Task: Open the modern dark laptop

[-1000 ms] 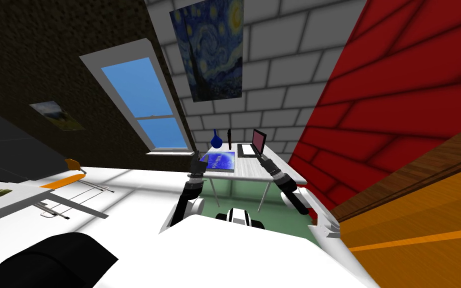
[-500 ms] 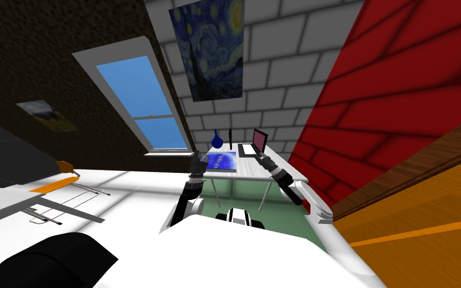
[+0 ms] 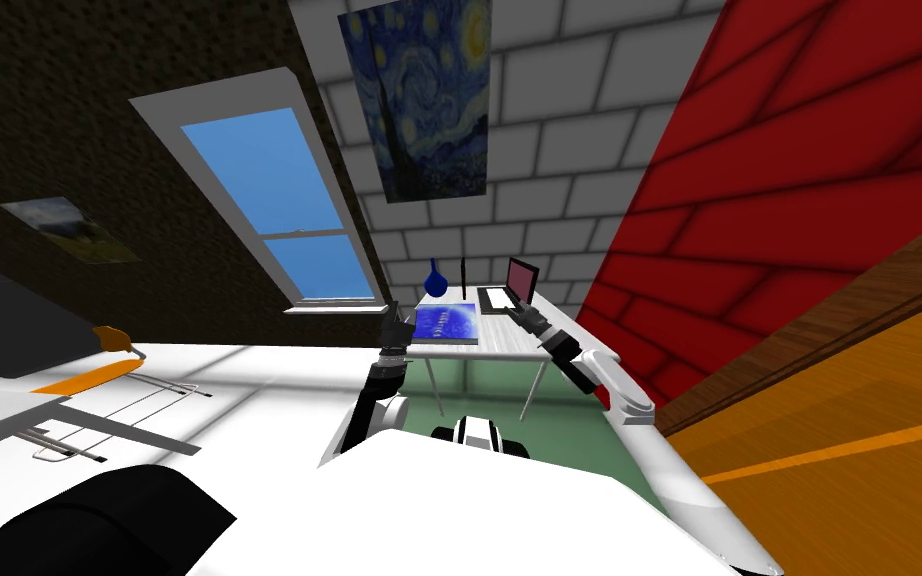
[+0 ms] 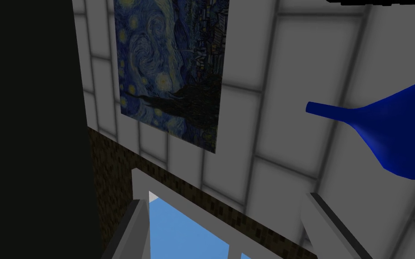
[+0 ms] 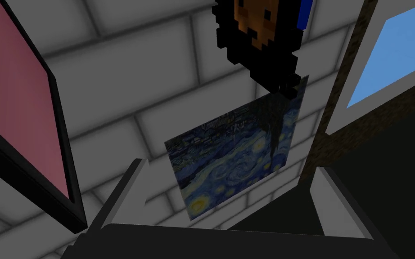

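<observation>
Laptop: the slim, dark-framed laptop with a dull pink screen (image 3: 519,281) sits at the far right of the white flat-topped bench (image 3: 505,341). Its lid is raised close to upright over a pale keyboard deck.
Right pincer: my right pincer (image 3: 520,316) hovers just in front of the laptop with its blades apart and nothing between them. In the wrist view the screen's dark frame lies beside the blades, not between them.
Left pincer: my left pincer (image 3: 390,323) is held up near the bench's other front corner, blades apart and empty. A round-bellied blue vase with a narrow neck (image 4: 384,132) lies ahead of it.
Between the arms: a flat blue rectangular book (image 3: 446,323) lies on the bench.
Handling: I judge the lid thin, stiff and light, with a hinge that resists. The smooth frame looks slippery, the panel fragile, and the base may slide or tip.
Hold: take the lid's free top edge at mid-width, farthest from the hinge, pressing on the frame and never the screen.
Progress: the lid looks mostly open, so probably little swing remains.
</observation>
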Robot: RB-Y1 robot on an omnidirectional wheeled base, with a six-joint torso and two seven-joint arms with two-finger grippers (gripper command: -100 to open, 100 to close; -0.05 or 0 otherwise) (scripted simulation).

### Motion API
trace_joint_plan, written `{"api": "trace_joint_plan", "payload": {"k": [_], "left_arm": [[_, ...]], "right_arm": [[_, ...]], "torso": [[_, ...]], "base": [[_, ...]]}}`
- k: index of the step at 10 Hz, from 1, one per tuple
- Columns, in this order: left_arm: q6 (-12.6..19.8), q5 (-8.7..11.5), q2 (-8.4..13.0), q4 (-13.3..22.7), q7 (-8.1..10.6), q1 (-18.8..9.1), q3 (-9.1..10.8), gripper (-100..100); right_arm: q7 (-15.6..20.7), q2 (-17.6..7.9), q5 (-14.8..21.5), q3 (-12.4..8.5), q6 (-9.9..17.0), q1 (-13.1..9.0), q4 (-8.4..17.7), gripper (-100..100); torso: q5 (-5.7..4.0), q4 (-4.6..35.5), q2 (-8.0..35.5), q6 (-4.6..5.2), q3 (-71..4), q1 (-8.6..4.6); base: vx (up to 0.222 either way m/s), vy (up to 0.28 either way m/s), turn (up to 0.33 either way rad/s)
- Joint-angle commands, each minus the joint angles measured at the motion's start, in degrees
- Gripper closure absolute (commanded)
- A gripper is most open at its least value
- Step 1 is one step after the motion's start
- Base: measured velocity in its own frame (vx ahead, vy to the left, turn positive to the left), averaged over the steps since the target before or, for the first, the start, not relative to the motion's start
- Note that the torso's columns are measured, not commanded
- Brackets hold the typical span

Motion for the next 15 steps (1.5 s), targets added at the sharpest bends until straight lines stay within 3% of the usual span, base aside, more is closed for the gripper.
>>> {"api": "trace_joint_plan", "payload": {"k": [1,2,3,4,5,6,7,8,9,10,11,12,13,14,15], "left_arm": [[0.00,0.00,0.00,0.00,0.00,0.00,0.00,0],[0.00,0.00,0.00,0.00,0.00,0.00,0.00,0],[0.00,0.00,0.00,0.00,0.00,0.00,0.00,0],[0.00,0.00,0.00,0.00,0.00,0.00,0.00,0],[0.00,0.00,0.00,0.00,0.00,0.00,0.00,0],[0.00,0.00,0.00,0.00,0.00,0.00,0.00,0],[0.00,0.00,0.00,0.00,0.00,0.00,0.00,0],[0.00,0.00,0.00,0.00,0.00,0.00,0.00,0],[0.00,0.00,0.00,0.00,0.00,0.00,0.00,0],[0.00,0.00,0.00,0.00,0.00,0.00,0.00,0],[0.00,0.00,0.00,0.00,0.00,0.00,0.00,0],[0.00,0.00,0.00,0.00,0.00,0.00,0.00,0],[0.00,0.00,0.00,0.00,0.00,0.00,0.00,0],[0.00,0.00,0.00,0.00,0.00,0.00,0.00,0],[0.00,0.00,0.00,0.00,0.00,0.00,0.00,0]], "right_arm": [[0.64,-0.87,4.41,-0.42,-0.07,-2.69,2.85,-100],[0.88,-1.84,6.26,-0.54,0.31,-4.96,4.95,-100],[0.88,-1.84,7.87,-0.54,0.31,-4.96,4.95,-100],[1.12,-2.88,9.75,-0.67,0.70,-7.22,7.08,-100],[1.12,-2.88,11.28,-0.67,0.70,-7.22,7.08,-100],[1.36,-3.98,13.22,-0.79,1.10,-9.46,9.21,-100],[1.36,-3.98,14.64,-0.79,1.10,-9.46,9.21,-100],[1.59,-5.12,16.50,-0.91,1.50,-11.65,11.34,-100],[1.59,-5.12,17.92,-0.91,1.50,-11.65,11.34,-100],[1.82,-6.28,19.81,-1.03,1.89,-13.79,13.45,-100],[1.82,-6.28,21.12,-1.03,1.89,-13.79,13.45,-100],[2.05,-7.47,22.78,-1.14,2.28,-15.87,15.51,-100],[2.05,-7.47,24.21,-1.14,2.28,-15.87,15.51,-100],[2.26,-8.67,26.04,-1.25,2.65,-17.88,17.49,-100],[2.26,-8.67,27.19,-1.25,2.65,-17.88,17.49,-100]], "torso": [[0.01,0.00,0.00,0.01,0.00,0.04],[0.01,0.01,0.01,0.00,0.01,0.02],[0.02,0.01,0.03,0.01,0.01,0.06],[0.01,0.01,0.02,0.00,0.01,0.03],[0.02,0.01,0.00,0.00,0.00,0.08],[0.01,0.00,-0.01,0.01,-0.01,0.03],[0.01,0.00,-0.02,0.01,-0.01,0.03],[0.01,0.00,0.00,0.00,0.00,0.02],[0.01,0.01,0.01,0.01,0.00,0.05],[0.01,0.00,0.01,0.00,0.01,0.03],[0.02,0.00,-0.01,0.01,0.00,0.08],[0.01,0.00,0.00,0.00,0.00,0.03],[0.01,0.01,0.01,0.01,0.00,0.01],[0.00,0.00,0.01,0.00,0.01,0.01],[0.01,0.01,0.01,0.01,0.01,0.05]], "base": [[-0.008,0.051,-0.026],[-0.014,0.057,-0.048],[-0.014,0.050,-0.023],[-0.013,0.065,-0.045],[-0.008,0.054,-0.026],[-0.009,0.055,-0.051],[-0.009,0.049,-0.022],[-0.011,0.057,-0.042],[-0.010,0.049,-0.024],[-0.007,0.063,-0.030],[-0.005,0.051,-0.033],[-0.010,0.047,-0.047],[-0.010,0.042,-0.022],[-0.012,0.050,-0.042],[-0.010,0.042,-0.024]]}}
